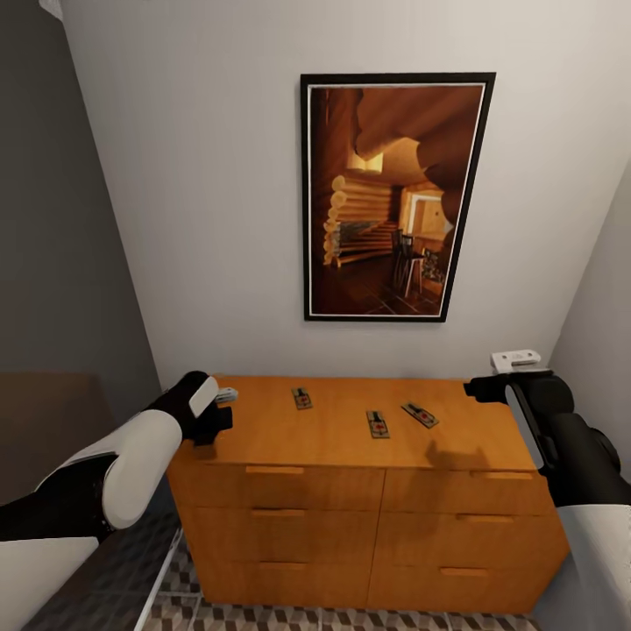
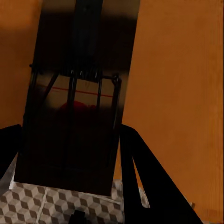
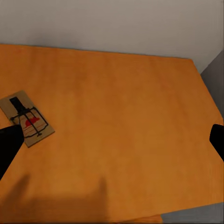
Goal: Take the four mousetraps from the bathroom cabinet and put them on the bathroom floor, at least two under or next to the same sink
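The left tool [image 1: 219,405] grips one flat tan wooden mousetrap [image 2: 74,116] at the corner of the orange-brown wooden cabinet [image 1: 350,491]. Three mousetraps [image 1: 378,424] lie on top; the right tool [image 3: 112,140] hangs released above. Next, I judge: carry it to the cube-patterned floor [image 1: 263,618].

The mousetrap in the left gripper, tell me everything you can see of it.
The held mousetrap is a flat rectangular board, dark in shadow, with black wire parts and a red mark. It sits gripped between the left gripper's black fingers, at the left edge of the orange wooden cabinet, partly over the patterned floor.
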Available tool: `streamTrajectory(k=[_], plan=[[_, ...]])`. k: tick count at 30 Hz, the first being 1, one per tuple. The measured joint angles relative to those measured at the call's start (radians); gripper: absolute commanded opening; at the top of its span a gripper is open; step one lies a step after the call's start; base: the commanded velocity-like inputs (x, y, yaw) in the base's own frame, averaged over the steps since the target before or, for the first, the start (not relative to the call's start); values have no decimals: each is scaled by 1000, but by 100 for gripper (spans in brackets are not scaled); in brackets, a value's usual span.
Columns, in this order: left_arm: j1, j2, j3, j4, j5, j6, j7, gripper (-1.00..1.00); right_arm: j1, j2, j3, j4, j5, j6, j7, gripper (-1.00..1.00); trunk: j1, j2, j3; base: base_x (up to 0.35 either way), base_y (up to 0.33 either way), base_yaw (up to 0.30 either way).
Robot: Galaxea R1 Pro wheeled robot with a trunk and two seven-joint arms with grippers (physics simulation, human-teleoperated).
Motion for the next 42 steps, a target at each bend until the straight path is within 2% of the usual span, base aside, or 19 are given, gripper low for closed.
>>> streamTrajectory(k=[5, 15, 25, 37, 42], plan=[[0, 0, 2, -51, 2, 27, -23, -100, 0, 3, -2, 38, -1, 0, 0, 100, -19, 35, 16, 0, 0, 0], [0, -7, 0, -173, 4, 133, -107, -100, 0, 5, -4, 91, -3, 0, 0, 100, -58, 105, 47, 0, 0, 0], [2, -25, -2, -201, 1, 158, -122, -100, 3, 6, -3, 97, -2, 0, 0, 100, -96, 175, 79, 0, 0, 0], [2, -48, -1, -204, 2, 161, -129, -100, 4, 6, 3, 101, -3, 0, 7, 100, -96, 176, 79, 0, 0, 0], [2, -54, -2, -206, 3, 161, -147, -100, 5, 5, 8, 121, -5, 0, 61, 100, -96, 176, 79, 0, 0, 0]])
